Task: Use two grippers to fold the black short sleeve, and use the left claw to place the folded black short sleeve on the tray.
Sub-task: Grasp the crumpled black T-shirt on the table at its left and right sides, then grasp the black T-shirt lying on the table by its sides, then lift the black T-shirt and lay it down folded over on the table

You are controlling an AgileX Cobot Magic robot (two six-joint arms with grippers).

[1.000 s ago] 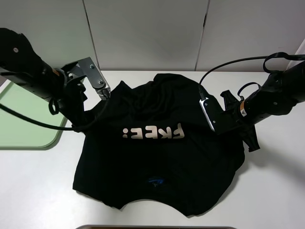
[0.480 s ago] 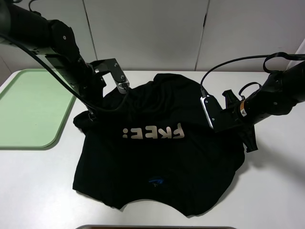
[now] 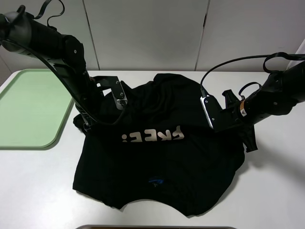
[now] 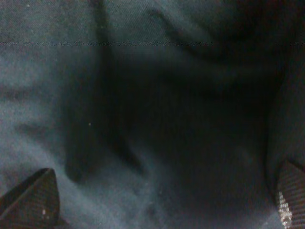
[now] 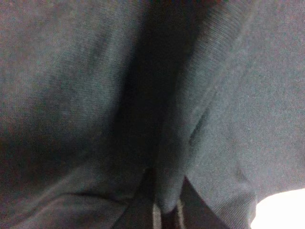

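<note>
Shirt (image 3: 157,162) seemingly beneath left end effector (image 3: 119,98)

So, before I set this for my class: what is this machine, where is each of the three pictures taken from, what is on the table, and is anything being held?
It is a robot: a left arm and a right arm, each ending in a gripper, a two-fingered claw. The wide picture comes from a camera mounted high, looking down on a white table. On it lie a black short-sleeve T-shirt with pale lettering, rumpled at its far edge, and a green tray on the left. The two dark close-ups come from cameras on the wrists. In the left wrist view the left gripper is open, its fingertips spread wide over the cloth. In the right wrist view the right gripper is shut on a fold of the shirt.
</note>
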